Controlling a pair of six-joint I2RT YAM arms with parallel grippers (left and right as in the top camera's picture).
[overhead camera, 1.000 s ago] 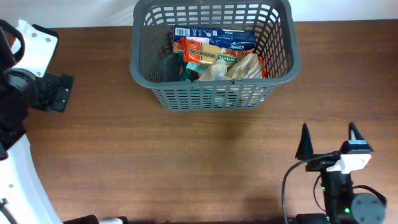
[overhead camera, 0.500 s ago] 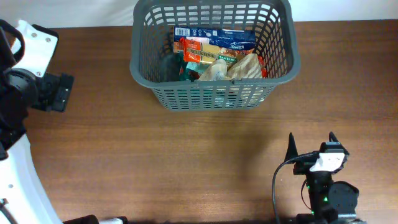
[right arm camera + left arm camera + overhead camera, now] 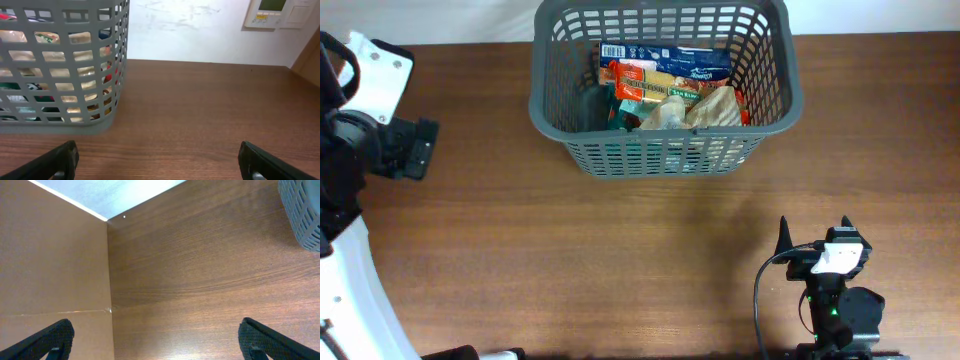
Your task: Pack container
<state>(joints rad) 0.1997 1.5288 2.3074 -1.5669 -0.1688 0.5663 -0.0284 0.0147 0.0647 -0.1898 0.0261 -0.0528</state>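
the container (image 3: 665,160), a dark grey slotted basket, stands at the far edge of the wooden table (image 3: 570,260), a little right of centre. inside it lie food packets (image 3: 665,90) heaped toward its right half: a blue one (image 3: 670,55) at the back, a red and orange one (image 3: 635,80) in front of it, and a pale crumpled one (image 3: 715,105) at the near right. the right gripper (image 3: 815,232) is at the near edge of the table, well apart from the basket, its two fingers spread wide and nothing between them; in the right wrist view the gripper (image 3: 157,160) faces bare table, the basket's lattice wall (image 3: 60,65) off to the left, with colours of the packets showing through the slots. the left gripper (image 3: 412,147) sits far to the left of the basket, and its wrist view shows the jaws of this gripper (image 3: 157,340) parted wide over bare wood, empty, with only a corner of the basket (image 3: 305,215) at the upper right. the flat brown panel (image 3: 50,255) on the left of that view may be cardboard, though it is hard to tell.
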